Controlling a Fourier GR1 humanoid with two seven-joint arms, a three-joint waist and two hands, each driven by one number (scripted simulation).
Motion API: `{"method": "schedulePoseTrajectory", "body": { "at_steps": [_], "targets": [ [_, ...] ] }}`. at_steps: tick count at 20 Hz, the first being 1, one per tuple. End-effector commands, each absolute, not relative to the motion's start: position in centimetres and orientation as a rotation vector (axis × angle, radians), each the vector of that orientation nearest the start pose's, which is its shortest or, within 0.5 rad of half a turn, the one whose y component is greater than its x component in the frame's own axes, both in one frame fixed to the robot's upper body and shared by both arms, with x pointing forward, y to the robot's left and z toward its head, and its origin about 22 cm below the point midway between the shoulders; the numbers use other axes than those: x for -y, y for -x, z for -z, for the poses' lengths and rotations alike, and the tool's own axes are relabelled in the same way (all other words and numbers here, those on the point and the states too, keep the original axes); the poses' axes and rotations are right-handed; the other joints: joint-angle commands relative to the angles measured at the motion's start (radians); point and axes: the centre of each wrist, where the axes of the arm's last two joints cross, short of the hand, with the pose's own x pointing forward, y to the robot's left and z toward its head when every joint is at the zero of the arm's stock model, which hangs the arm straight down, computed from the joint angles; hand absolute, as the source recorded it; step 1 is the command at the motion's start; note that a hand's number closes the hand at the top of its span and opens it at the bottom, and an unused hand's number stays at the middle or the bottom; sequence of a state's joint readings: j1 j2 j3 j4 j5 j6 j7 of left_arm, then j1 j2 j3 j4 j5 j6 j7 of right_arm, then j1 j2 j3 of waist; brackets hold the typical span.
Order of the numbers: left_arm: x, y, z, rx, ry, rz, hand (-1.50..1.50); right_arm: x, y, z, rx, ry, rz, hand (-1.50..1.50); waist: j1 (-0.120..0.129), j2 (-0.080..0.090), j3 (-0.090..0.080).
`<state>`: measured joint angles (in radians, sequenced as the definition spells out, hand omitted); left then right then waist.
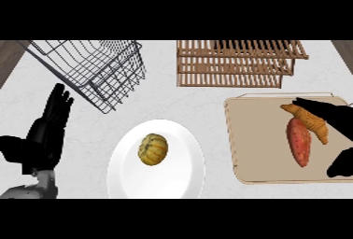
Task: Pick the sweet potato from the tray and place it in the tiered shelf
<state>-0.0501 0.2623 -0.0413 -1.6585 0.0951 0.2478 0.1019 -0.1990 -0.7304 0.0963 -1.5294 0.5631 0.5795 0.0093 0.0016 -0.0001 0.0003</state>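
On the beige tray (255, 140) at the right of the counter, the sweet potato (299, 141) lies lengthwise, a reddish tapered root with its thicker part toward the top of the view. Just beside it, touching or nearly so at its upper end, sits a croissant (310, 120). The right hand (338, 122) reaches over the tray from the right edge, its dark fingers stretched out above the croissant and not curled round anything; it holds nothing. The left hand (47, 128) rests open at the left, fingers up.

The sweet potato is probably stiff and fairly heavy for its size, with a dry skin that should not slip much, and it is not fragile. Its round cross-section may let it roll if pushed from one side. The best hold looks to be across the thick middle, fingers on one long side and thumb on the other, clear of the croissant. The wooden tiered shelf (234, 63) stands well apart at the top of the view, beside a wire basket (96, 70). A white plate (162, 175) carries a small yellow squash (153, 149).
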Motion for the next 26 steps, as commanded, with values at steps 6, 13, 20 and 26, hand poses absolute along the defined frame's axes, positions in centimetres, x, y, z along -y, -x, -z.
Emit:
{"method": "schedulePoseTrajectory", "body": {
  "at_steps": [6, 13, 20, 26],
  "targets": [
    [-25.3, -26.5, -7.4, 1.622, -0.256, -0.043, 0.00, 36.3, -28.4, -6.9, 1.067, 0.574, -1.381, -1.50, 0.000, 0.000, 0.000],
    [-26.6, -25.8, -6.9, 1.607, -0.249, -0.020, 0.00, 36.1, -31.1, -6.8, 1.114, 0.539, -1.368, -1.50, 0.002, 0.000, 0.000],
    [-27.2, -25.4, -7.0, 1.606, -0.246, -0.036, 0.00, 33.2, -31.8, -5.7, 1.051, 0.520, -1.370, -1.50, 0.003, 0.000, 0.000],
    [-27.9, -26.3, -6.1, 1.618, -0.232, -0.041, 0.00, 34.6, -29.4, -2.7, 1.083, 0.546, -1.502, 1.50, -0.001, 0.001, 0.000]
  ]
}}
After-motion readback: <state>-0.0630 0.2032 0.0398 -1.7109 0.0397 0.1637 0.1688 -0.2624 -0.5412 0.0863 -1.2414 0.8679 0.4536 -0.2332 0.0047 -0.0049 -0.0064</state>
